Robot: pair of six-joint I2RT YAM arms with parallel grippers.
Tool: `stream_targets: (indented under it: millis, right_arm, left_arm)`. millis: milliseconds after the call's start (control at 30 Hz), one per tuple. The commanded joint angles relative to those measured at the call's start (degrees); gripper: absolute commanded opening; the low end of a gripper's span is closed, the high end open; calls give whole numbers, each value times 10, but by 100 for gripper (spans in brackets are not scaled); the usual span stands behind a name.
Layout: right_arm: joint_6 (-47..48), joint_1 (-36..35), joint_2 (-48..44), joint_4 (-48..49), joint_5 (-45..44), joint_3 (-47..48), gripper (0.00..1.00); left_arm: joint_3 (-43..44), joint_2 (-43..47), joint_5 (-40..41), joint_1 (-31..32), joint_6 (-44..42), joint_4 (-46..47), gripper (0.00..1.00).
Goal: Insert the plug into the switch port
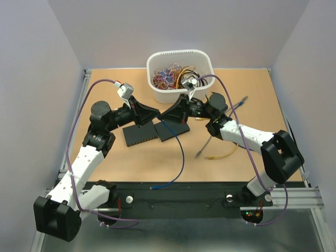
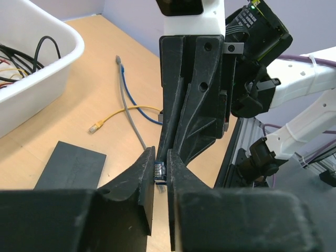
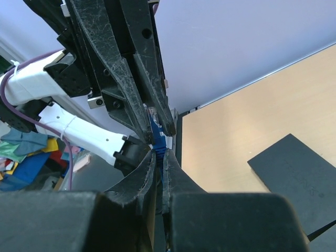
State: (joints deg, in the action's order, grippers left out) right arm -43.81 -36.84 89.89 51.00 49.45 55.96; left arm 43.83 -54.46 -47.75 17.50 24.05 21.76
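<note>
The blue plug (image 2: pixel 159 172) is pinched between my left gripper's (image 2: pixel 160 169) fingertips, metal contacts showing. My right gripper (image 3: pixel 159 156) meets it tip to tip and is shut on the blue boot and cable (image 3: pixel 158 140) just behind the plug. In the top view both grippers, left (image 1: pixel 156 114) and right (image 1: pixel 164 116), meet above two flat black switch boxes (image 1: pixel 139 134) (image 1: pixel 171 130). The blue cable (image 1: pixel 181 157) hangs from them toward the near edge. One black box shows in the left wrist view (image 2: pixel 71 167) and one in the right wrist view (image 3: pixel 294 178). The left box's ports are visible along its near edge in the top view.
A white bin (image 1: pixel 178 55) of tangled cables stands at the back, its corner in the left wrist view (image 2: pixel 47 68). Loose grey (image 1: pixel 202 151), yellow (image 1: pixel 223 155) and blue (image 1: pixel 239 102) cables lie on the wooden table right of the boxes.
</note>
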Motion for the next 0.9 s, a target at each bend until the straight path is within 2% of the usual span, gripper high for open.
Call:
stream_targets:
  millis: [0,67,167,233,267,400,500,533,633,700,733,867]
  right_arm:
    - [-3,-5,0,35,1,13,0]
    - [-3,-4,2,35,-1,13,1]
    - [-4,-4,0,34,-1,13,1]
    - [-2,-4,-3,28,-7,13,16]
    - [1,-4,-8,23,-8,13,31]
    - [21,-3,-23,-16,-9,13,62]
    - [61,-4,-38,-82,-30,12,64]
    - [98,-5,-52,-141,-46,13,64]
    - [184,-18,-73,-284,-199,35,61]
    - [229,-37,-71,-365,-263,68,58]
    - [262,-47,-68,-381,-288,76,57]
    - [291,-103,-43,-405,-392,103,54]
  left_arm:
    - [28,13,13,-1,-17,4,10]
    - [30,12,20,-1,-19,0,0]
    - [36,7,35,-1,-24,-16,0]
    - [39,1,49,-1,-24,-31,0]
    - [43,-5,57,-1,-25,-44,0]
    - [63,-25,94,0,-37,-93,0]
    - [87,-55,159,-1,-48,-135,0]
    - [92,-63,179,-1,-47,-157,0]
    - [104,-100,193,-2,-31,-181,0]
    - [116,-112,197,-3,-21,-203,0]
    - [121,-118,199,-3,-20,-210,0]
    - [129,-124,199,-4,-17,-217,0]
